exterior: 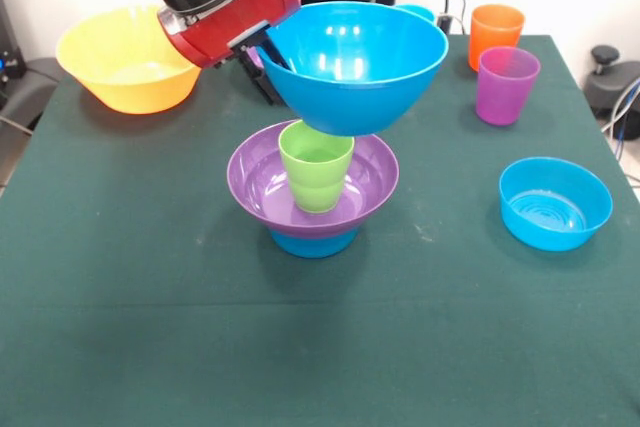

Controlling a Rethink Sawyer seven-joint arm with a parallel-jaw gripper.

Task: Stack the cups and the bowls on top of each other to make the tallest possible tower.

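1. The tower [313,192] stood near the middle of the tabletop [150,327]: a small blue bowl [313,242] lowest, a wide purple bowl [270,187] on it, and a lime green cup [316,167] upright inside that.
2. The claw [268,55] gripped the rim of the large blue bowl [355,62], pinching its wall on one side only, so the bowl hung tilted above the green cup, touching or nearly touching its rim.
3. Judged from this, a release off-centre could have tipped the bowl off the narrow cup, since the cup offered a small seat.
4. A sideways nudge could have slid the cup or toppled the pile on its small base.
5. The yellow bowl [128,57] sat at the far corner, and another blue bowl [555,202], a purple cup [507,85] and an orange cup [496,32] stood along the opposite edge, well apart.
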